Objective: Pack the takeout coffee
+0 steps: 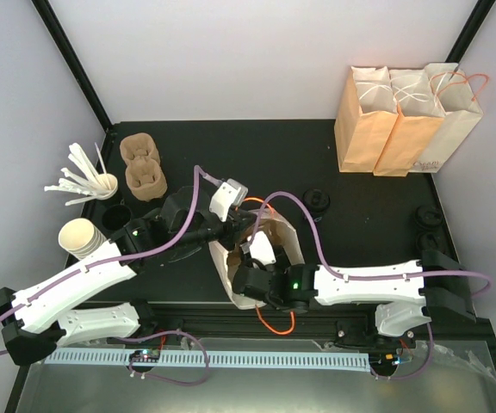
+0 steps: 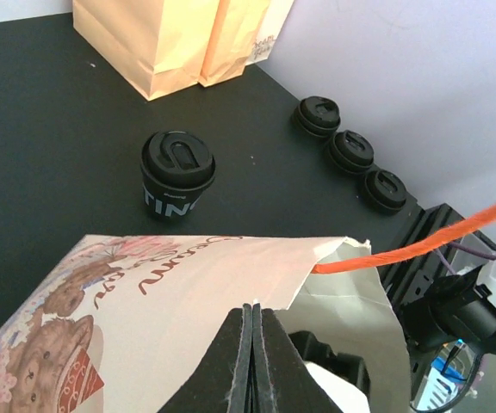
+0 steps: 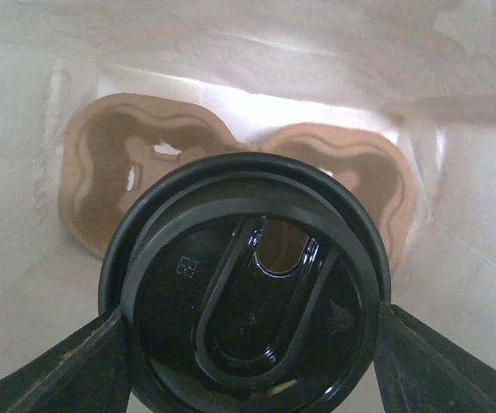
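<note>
The right end effector (image 3: 250, 368) is pinching the takeout coffee (image 3: 248, 284) by its sides just under the lid, with one finger showing at each lower corner of the right wrist view. The cup is hanging lid-up inside the printed paper bag (image 2: 145, 292) and filling the lower middle of that view. It is above the brown pulp carrier (image 3: 93, 146), which is lying on the bag's floor across the upper half of the frame. The lid is hiding the cup's base, so I cannot tell whether it is touching the carrier.

The left end effector (image 2: 252, 344) is pressed together on the bag's rim at the bottom centre of the left wrist view, holding the mouth open. A second cup (image 2: 176, 175) is standing on the dark surface (image 2: 58, 129) beyond the bag, well apart from it. Loose lids (image 2: 351, 151) are sitting in a row at the upper right.

The step in hand looks like seating the coffee in the carrier. Doing it well probably means:

- **Alignment:** The cup seems to be sitting between the two wells rather than over one, so it should be shifted over a single well before lowering.
- **Descent:** The cup should be kept upright and brought straight down so the lid is not knocked.
- **Release:** The right fingers should spread only once the base is resting in the well, and gently, since the bag walls are close on both sides.
- **The bag:** The left grip should be holding the rim steady throughout, so the paper is not folding in on the arm.
</note>
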Robot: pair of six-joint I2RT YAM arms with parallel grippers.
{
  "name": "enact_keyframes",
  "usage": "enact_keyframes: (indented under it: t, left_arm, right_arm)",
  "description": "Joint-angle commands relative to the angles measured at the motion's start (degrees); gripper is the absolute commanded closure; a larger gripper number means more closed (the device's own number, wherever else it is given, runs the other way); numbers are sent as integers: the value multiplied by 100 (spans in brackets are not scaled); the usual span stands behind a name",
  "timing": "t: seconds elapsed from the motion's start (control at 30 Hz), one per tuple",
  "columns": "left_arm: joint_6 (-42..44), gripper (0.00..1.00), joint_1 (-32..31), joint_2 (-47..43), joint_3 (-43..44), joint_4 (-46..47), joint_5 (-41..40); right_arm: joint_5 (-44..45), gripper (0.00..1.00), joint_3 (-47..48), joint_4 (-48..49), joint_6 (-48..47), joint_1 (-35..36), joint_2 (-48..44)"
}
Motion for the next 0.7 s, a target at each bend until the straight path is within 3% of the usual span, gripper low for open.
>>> enact_keyframes:
  t: [0.0, 0.33, 0.67]
  left_arm:
    - [-111, 98, -34, -134, 55, 280, 361]
    - [19, 98, -78, -230, -266, 396, 1242]
    - [-51, 98, -79, -276, -260, 280, 1243]
  right_arm:
    - [-144, 64, -207, 167, 394, -191, -81]
    - [1360, 64, -498, -410, 1079, -188, -473]
    - [1801, 64, -1216, 1515, -409, -199, -919]
